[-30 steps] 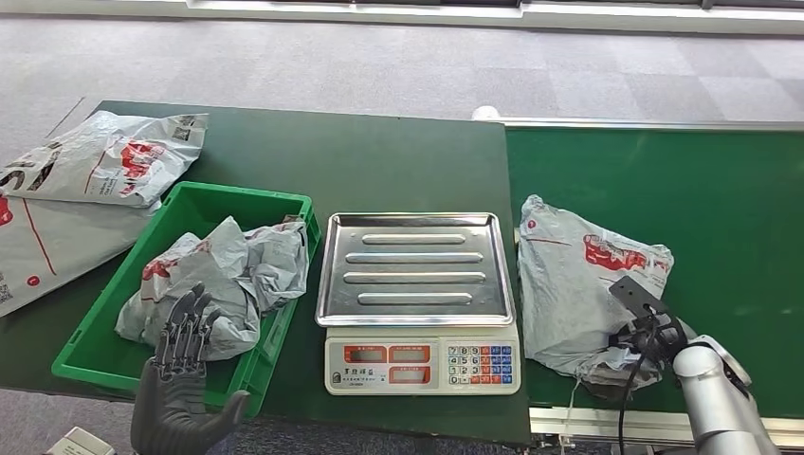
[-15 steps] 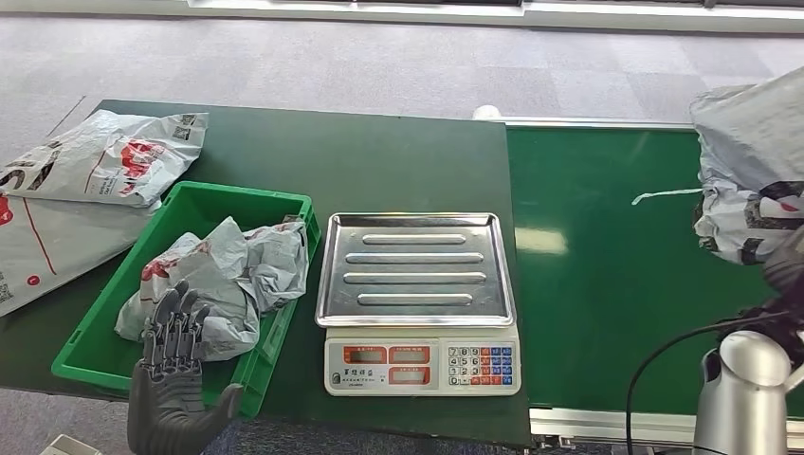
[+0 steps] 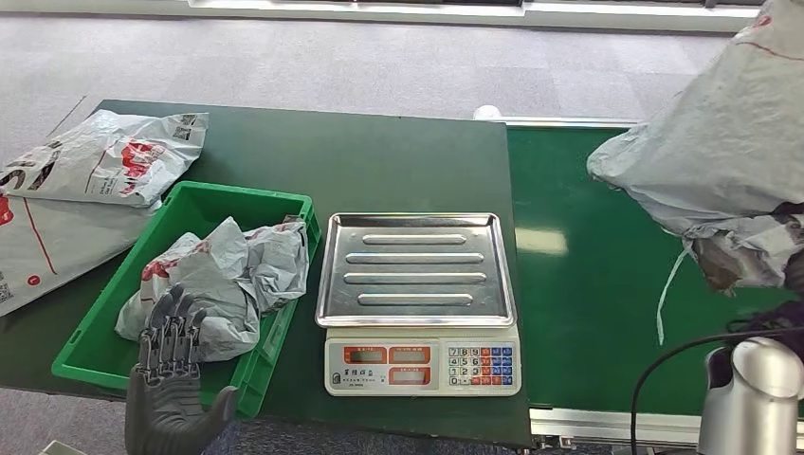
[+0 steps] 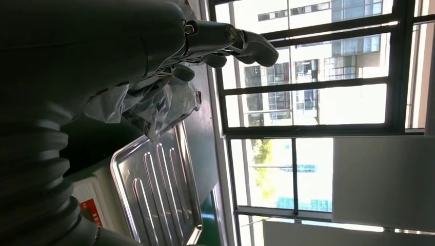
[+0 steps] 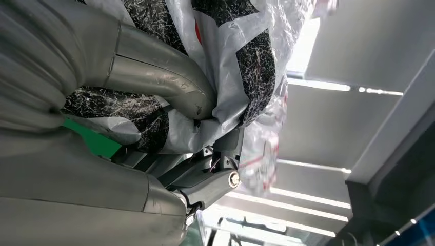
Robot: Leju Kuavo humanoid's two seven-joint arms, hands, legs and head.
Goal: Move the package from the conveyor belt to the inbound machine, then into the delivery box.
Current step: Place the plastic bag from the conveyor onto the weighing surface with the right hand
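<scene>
Package lifted clear of the belt

At lower left the left hand [image 3: 171, 398] hung open and held nothing beside the green bin [image 3: 100, 355]; the scale [image 3: 417, 299] sat mid-frame; at right the right hand [image 5: 195, 107] gripped the grey package [image 3: 725, 161] above the conveyor belt [image 3: 588, 313].

The scale [image 3: 415, 299] sits between the bin [image 3: 114, 308] (left, holding bags [image 3: 223, 280]) and the conveyor belt [image 3: 588, 284].
</scene>
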